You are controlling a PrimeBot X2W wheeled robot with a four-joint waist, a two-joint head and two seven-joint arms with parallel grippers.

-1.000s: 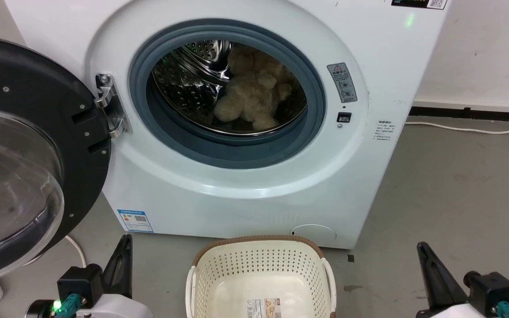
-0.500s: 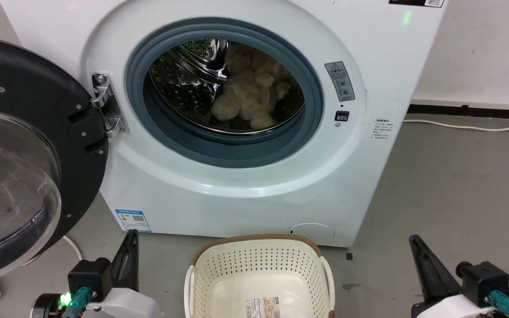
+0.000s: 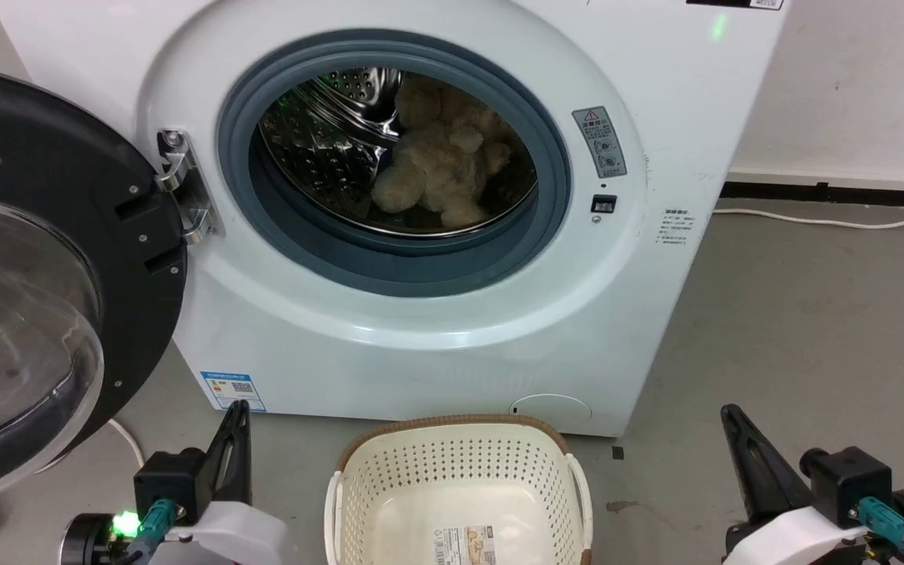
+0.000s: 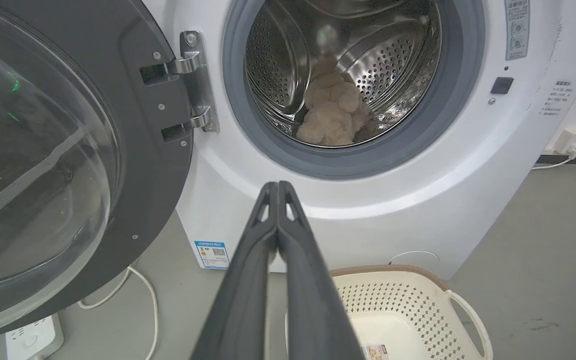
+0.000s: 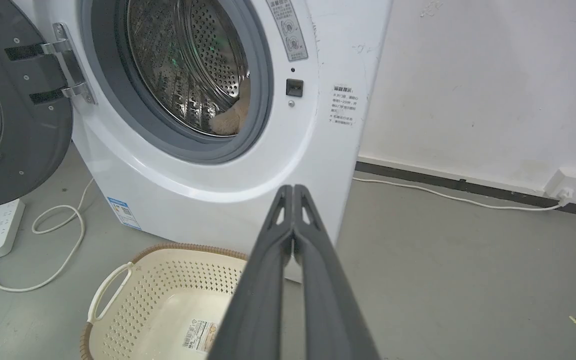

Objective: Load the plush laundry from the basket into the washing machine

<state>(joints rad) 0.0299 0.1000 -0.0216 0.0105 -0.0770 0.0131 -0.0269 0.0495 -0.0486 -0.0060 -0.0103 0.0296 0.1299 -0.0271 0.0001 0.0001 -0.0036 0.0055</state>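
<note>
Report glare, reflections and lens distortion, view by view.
Head view: soft reflections veil the glass door; the plush laundry is sharp. Left wrist view: bright glints on the drum, wide-angle bowing of the washing machine. Right wrist view: green glints inside the drum.

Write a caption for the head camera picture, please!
Beige plush toy lies inside the open washing machine; empty basket below, left gripper and right gripper shut.

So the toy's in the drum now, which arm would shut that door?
Probably the left. The open door hangs on the robot's left side, just above the left gripper, while the right gripper sits beyond the empty basket, far from it. Both grippers are shut.
</note>
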